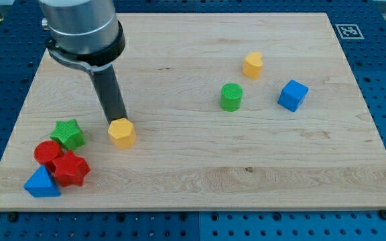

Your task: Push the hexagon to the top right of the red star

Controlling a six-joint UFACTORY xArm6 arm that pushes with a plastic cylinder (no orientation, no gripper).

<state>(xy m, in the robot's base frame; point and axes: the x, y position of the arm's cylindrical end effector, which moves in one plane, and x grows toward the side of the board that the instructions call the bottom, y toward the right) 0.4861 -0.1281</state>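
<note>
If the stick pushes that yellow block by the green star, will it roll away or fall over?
Probably neither. The yellow hexagon block looks squat with a flat top, so it should slide on the wooden board rather than tip. Its flat sides make rolling unlikely, though it may turn if pushed off-centre. My tip sits right at its top edge.

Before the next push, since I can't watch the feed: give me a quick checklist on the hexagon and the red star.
1. My tip at the yellow hexagon: ok, it sits at the block's upper edge.
2. Real contact: cannot tell.
3. Red star located: ok, at the view's lower left, in a cluster with the green star, red cylinder and blue triangle.
4. Hexagon top right of the red star: ok, roughly, already.
5. Yellow heart, green cylinder, blue cube out of the way: ok, far right.
</note>
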